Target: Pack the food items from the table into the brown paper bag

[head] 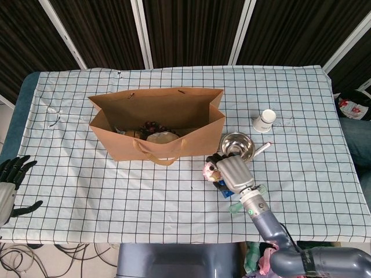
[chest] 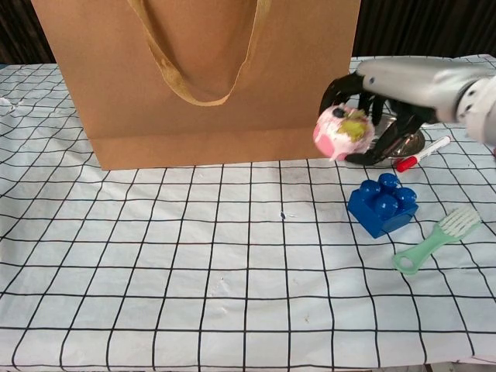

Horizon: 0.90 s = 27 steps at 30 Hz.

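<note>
Now R hand (chest: 387, 97) grips the pink frosted cupcake (chest: 343, 132) w/ fingers curled round it, above the checked surface (chest: 194, 256), beside the brown paper bag (chest: 194, 77). L hand (head: 10, 179) spread, off the surface's edge.

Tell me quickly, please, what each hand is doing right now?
Left hand: open, fingers spread, holding nothing, at the table's left edge.
Right hand: holding the pink cupcake, lifted off the table beside the bag.
</note>
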Motion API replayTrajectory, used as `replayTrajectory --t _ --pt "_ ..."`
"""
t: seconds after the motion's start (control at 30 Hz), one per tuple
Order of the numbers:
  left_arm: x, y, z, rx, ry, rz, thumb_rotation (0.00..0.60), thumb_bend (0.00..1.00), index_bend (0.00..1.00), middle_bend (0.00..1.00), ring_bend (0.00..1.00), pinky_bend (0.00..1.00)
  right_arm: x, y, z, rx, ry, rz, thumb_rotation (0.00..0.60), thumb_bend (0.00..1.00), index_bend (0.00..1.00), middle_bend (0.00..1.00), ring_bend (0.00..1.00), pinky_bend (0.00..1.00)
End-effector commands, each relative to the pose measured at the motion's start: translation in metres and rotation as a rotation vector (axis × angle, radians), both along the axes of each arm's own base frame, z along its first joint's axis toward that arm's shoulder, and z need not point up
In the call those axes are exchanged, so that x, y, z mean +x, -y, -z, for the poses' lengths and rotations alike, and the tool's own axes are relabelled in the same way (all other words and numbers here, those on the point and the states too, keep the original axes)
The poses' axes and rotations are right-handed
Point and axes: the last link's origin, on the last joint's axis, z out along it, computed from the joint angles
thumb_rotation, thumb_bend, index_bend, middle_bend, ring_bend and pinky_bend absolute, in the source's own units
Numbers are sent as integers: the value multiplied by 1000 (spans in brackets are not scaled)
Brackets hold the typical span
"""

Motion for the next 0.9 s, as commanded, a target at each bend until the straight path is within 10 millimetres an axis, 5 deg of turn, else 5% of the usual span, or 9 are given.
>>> replayTrajectory --t 0.03,0.27,0.4,0.6,0.9 --pt "1 0 1 -3 -3 1 600 48 144 44 0 48 -7 -14 -58 -84 46 37 600 364 438 414 493 385" --pt "2 0 5 -13 -11 0 600 48 144 44 0 48 -14 -18 -130 -237 111 74 600 359 438 412 493 385" --pt "2 -1 4 -4 -12 -4 600 48 144 44 0 48 3 -1 -167 -325 171 12 600 356 438 408 493 385" --pt "1 -1 2 8 -8 -11 600 48 144 44 0 49 32 21 -189 -389 209 -61 600 356 438 406 493 386" --pt "-2 -3 1 11 -9 -25 600 48 144 44 0 49 80 57 -187 -344 218 -100 600 357 438 402 493 385"
